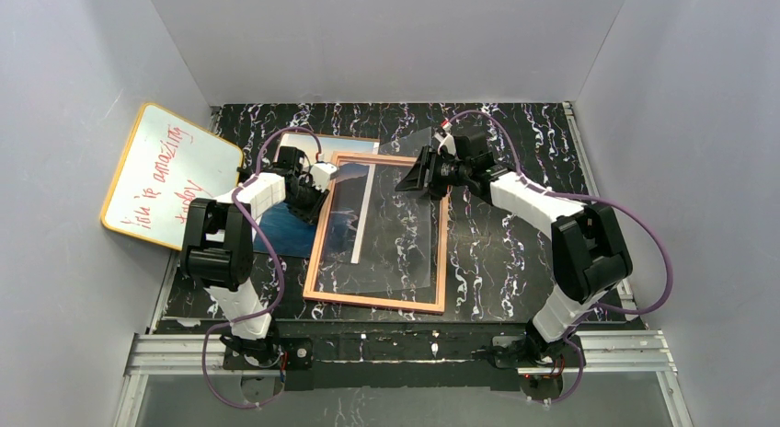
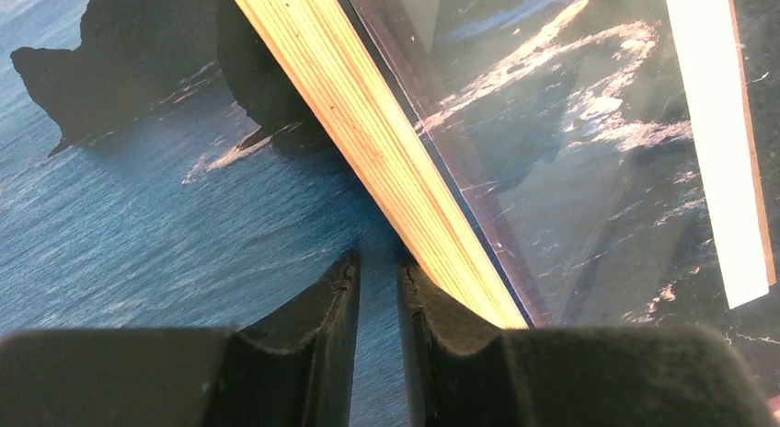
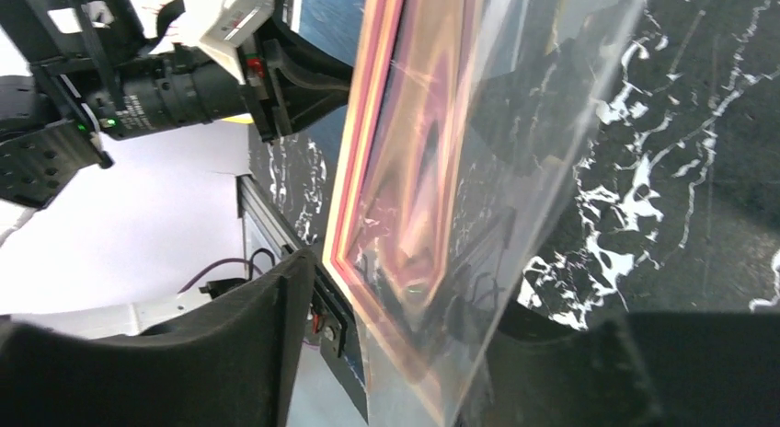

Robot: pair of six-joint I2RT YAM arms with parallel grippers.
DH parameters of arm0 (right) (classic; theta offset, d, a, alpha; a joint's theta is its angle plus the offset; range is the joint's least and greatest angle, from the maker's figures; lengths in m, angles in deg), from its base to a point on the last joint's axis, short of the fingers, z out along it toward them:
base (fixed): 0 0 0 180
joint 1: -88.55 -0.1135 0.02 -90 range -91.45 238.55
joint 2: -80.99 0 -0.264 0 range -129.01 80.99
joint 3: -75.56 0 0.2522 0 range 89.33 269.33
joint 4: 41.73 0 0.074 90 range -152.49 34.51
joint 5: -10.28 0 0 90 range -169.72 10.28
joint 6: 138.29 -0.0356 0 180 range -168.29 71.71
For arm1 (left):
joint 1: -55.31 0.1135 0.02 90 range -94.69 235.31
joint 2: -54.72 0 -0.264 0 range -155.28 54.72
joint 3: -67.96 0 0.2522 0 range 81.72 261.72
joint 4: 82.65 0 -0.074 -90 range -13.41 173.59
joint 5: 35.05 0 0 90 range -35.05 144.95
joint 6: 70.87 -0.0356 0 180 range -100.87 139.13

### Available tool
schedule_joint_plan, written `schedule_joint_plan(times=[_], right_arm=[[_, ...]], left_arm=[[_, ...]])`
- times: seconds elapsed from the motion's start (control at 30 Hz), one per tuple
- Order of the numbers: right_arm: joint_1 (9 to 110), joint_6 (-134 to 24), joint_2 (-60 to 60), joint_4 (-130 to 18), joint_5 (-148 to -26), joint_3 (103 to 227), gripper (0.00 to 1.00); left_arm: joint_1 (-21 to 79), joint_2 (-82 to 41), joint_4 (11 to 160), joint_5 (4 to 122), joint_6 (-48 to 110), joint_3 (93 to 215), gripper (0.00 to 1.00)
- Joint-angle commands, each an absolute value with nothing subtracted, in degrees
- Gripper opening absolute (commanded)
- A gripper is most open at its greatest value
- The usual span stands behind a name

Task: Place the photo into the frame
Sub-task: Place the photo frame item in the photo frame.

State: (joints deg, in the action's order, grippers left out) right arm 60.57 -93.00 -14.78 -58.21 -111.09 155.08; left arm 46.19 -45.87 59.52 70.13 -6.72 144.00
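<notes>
Step in hand, as I read it: slide the photo (image 1: 290,232) under the lifted clear sheet (image 1: 395,234) into the frame (image 1: 377,302).

L gripper (image 1: 319,190) sits low over the photo just beside the frame's L rail. In the L wrist view its fingers (image 2: 349,289) are almost together with only a thin slit, and nothing is seen pinched. R gripper (image 1: 416,174) is at the sheet's far R edge with the sheet tilted up. In the R wrist view the jaws stand apart w/ the sheet running between them, and no clamp is visible.

Photo lies image-up on the table (image 1: 506,252), partly tucked under the frame's L rail. Its white margin shows as a strip inside the opening.

To do it well:
- R should hold the sheet high enough for the print to pass.
- L should press lightly and push toward the R arm's side. The glossy print prob. buckles if shoved hard.
- Keep the margin strip parallel to the rails so the corners don't snag.

Orientation: the photo's hill and sky end points to the far side, away from the arm bases. The visible margin runs near–far w/ a slight lean, matching the frame's L rail. The photo's own long axis can't be told, since the arm and frame cover too much. The frame's long axis runs near–far, flat, orange-tan face up.
</notes>
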Motion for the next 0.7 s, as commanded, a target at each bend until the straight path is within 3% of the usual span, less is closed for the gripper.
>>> schedule_joint_plan(times=[0.0,0.1,0.4,0.67], right_arm=[[60.3,-96.0,-13.0,-49.4,-115.1,153.8,0.50],[60.3,-97.1,-12.6,-46.3,-116.3,152.8,0.34],[60.3,-104.2,-13.8,-35.4,-121.2,150.7,0.12],[60.3,-107.5,-15.3,-31.7,-121.8,150.6,0.05]], left_arm=[[45.6,-48.8,54.0,73.0,-5.8,143.4,0.20],[45.9,-48.7,53.8,73.2,-5.9,143.4,0.19],[46.6,-49.2,53.1,74.1,-5.7,144.0,0.18],[47.6,-49.4,52.7,74.4,-5.9,144.3,0.17]])
